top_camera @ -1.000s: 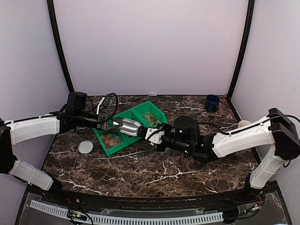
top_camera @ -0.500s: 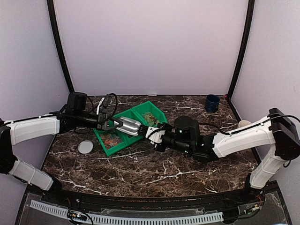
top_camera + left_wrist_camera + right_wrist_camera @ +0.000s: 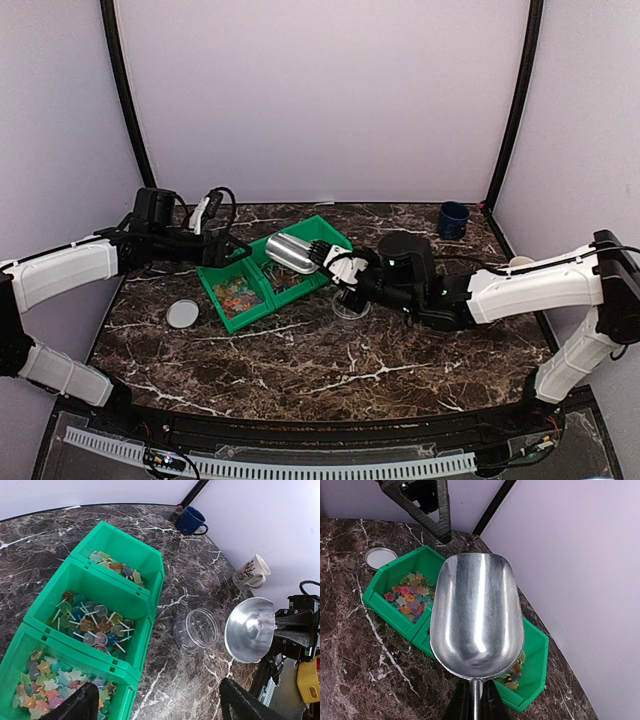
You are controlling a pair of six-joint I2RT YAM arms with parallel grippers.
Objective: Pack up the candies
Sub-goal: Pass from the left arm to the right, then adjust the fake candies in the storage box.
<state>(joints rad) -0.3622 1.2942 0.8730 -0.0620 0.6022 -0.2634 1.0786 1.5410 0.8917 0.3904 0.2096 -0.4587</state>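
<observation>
Star candies [image 3: 50, 677] partly off-frame

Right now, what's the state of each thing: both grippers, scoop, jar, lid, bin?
Left gripper, open, empty.
Right gripper, shut on silver metal scoop.
Silver metal scoop, empty.
Small clear round jar, uncapped, empty.
Flat round whitish lid, off, on the table.
Green three-compartment plastic bin, candies in every compartment.

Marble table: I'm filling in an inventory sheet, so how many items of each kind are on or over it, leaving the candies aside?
green three-compartment plastic bin: 1
mugs: 2 (dark blue mug, white printed mug)
small clear round jar: 1
flat round whitish lid: 1
shiny metal scoop: 1
Total: 6
</observation>
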